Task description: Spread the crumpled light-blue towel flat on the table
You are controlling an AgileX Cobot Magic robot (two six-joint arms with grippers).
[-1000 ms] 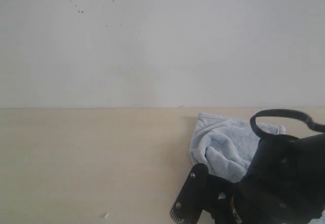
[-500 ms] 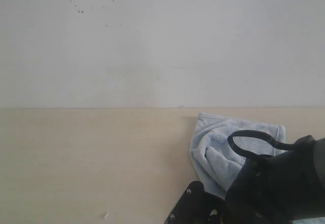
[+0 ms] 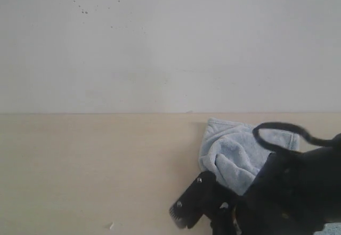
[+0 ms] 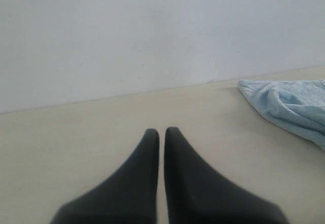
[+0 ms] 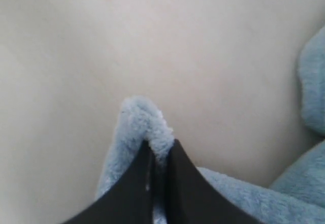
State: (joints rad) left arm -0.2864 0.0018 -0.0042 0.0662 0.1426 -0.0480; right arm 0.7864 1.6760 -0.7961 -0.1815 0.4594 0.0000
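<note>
Grip made: the right hand (image 5: 160, 150) was pinching a fluffy fold of the towel (image 3: 234, 152), which lay bunched at the lower right of the exterior view, on the tabletop (image 3: 80, 165) close to the wall (image 3: 160, 43); the left hand (image 4: 161, 132) hung with fingers pressed together, holding nothing, apart from the cloth; next, by my reckoning, came a lift and an outward pull to open the folds; against half a second earlier, the right hand had come down a little and closed on the cloth.
</note>
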